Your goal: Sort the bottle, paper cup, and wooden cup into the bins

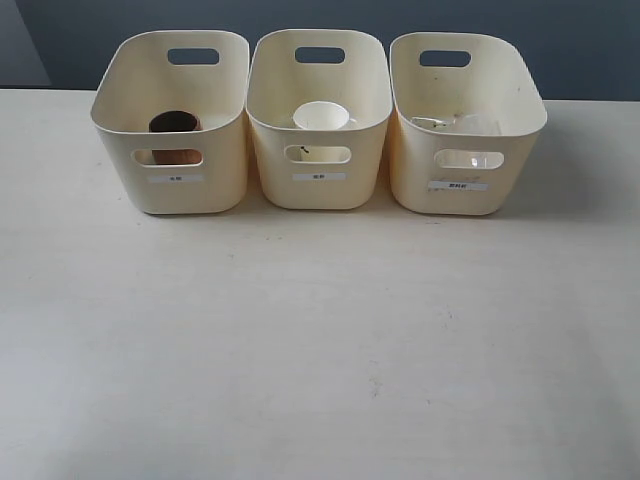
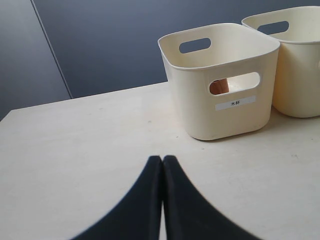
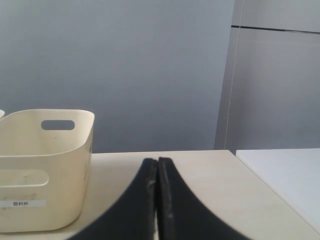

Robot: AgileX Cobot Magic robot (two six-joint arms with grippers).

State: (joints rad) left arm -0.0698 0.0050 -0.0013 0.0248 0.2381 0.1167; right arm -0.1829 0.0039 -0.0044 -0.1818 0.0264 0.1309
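Three cream-yellow bins stand in a row at the back of the table. The left bin (image 1: pixel 215 150) holds the reddish-brown wooden cup (image 1: pixel 175 123), which also shows through the handle cut-out of that bin (image 2: pixel 200 120) as the wooden cup (image 2: pixel 218 87). Inside the middle bin (image 1: pixel 320 190) sits the white paper cup (image 1: pixel 320 117). The right bin (image 1: pixel 410 170) holds the clear bottle (image 1: pixel 460 126), lying low. My left gripper (image 2: pixel 162 159) is shut and empty over the table, short of the left bin. My right gripper (image 3: pixel 157 161) is shut and empty beside the right bin (image 3: pixel 60 200). Neither gripper appears in the exterior view.
The pale table (image 1: pixel 320 340) stretches in front of the bins. A dark blue-grey wall (image 2: pixel 100 45) stands behind it. In the right wrist view a white surface (image 3: pixel 285 170) lies past the table's edge.
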